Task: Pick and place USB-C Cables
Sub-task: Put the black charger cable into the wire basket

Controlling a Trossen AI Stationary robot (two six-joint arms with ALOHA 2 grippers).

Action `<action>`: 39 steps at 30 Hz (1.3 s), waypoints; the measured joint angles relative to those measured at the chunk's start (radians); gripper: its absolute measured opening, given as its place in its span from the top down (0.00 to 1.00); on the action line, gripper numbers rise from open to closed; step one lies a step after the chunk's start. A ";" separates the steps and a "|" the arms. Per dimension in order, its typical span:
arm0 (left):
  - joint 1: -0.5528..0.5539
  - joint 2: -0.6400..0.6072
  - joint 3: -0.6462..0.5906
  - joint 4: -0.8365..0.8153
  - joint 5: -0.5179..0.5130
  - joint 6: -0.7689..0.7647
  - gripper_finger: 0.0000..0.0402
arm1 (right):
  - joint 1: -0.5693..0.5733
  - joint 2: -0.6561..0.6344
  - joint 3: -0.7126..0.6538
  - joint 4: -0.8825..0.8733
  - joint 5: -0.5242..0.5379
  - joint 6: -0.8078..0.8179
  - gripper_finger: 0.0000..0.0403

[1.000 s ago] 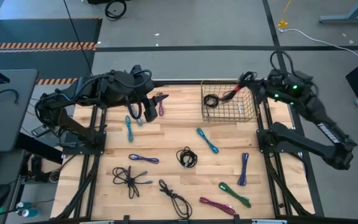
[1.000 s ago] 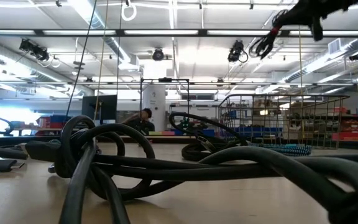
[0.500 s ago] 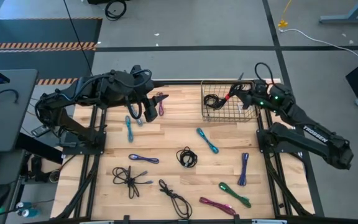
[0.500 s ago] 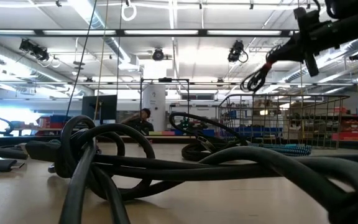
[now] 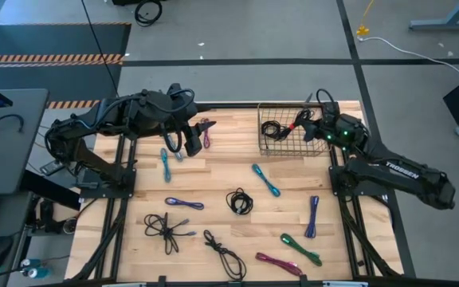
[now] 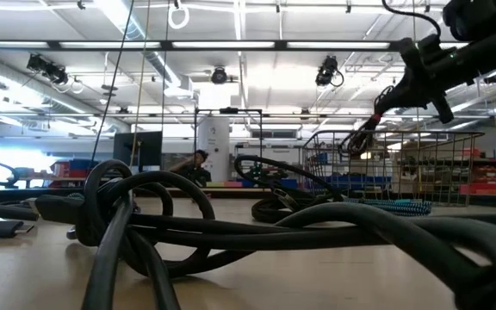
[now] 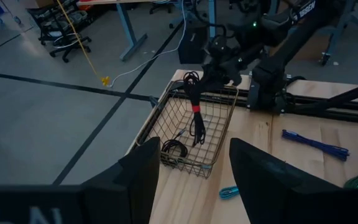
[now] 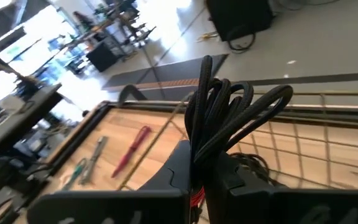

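Note:
My right gripper [image 5: 303, 126] is shut on a black USB-C cable bundle [image 7: 195, 118] with a red band, over the wire basket [image 5: 319, 147] at the table's far right. Another black cable [image 7: 174, 147] lies on the basket's floor. My left gripper [image 7: 194, 180] waits open above the table's far left, and a purple cable [image 5: 206, 140] shows beside it. Several more cables lie on the wood: teal [image 5: 166, 163], purple [image 5: 184, 204], black [image 5: 239, 200], teal [image 5: 266, 179], purple [image 5: 312, 217], green [image 5: 301, 249], magenta [image 5: 277, 263]. My right gripper pinches the folded black bundle between its two fingers at the red band [image 8: 196, 196]. The fingers come from the table's right, slanting a little downward. Its looped strands [image 8: 235, 109] reach out past the fingertips. The bundle hangs slanting down inside the basket's rim [image 6: 358, 138], lifted clear of the table.
Two tangled black cables [image 5: 166, 229] [image 5: 225, 253] lie near the front edge. In the low view a thick black cable [image 6: 188, 228] fills the foreground. The basket's wire walls [image 6: 403, 172] stand up around the drop spot. Bare wood lies between the basket and the teal cable.
My right gripper has come down from high above the basket toward its rim, drawing toward the table's near edge and rolling a little. It has stayed shut on the black bundle. The bundle has sunk with it, and its free end now hangs at rim height.

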 joint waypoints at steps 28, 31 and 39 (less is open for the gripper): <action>0.000 0.000 0.000 -0.031 0.000 -0.027 0.50 | 0.162 0.000 -0.237 0.118 0.241 0.256 0.95; 0.000 0.000 0.000 -0.031 0.000 -0.027 0.50 | 0.162 0.001 -0.237 0.156 0.214 0.224 0.95; 0.000 0.000 0.000 -0.031 0.000 -0.027 0.50 | 0.162 0.000 -0.237 0.245 0.164 0.167 0.75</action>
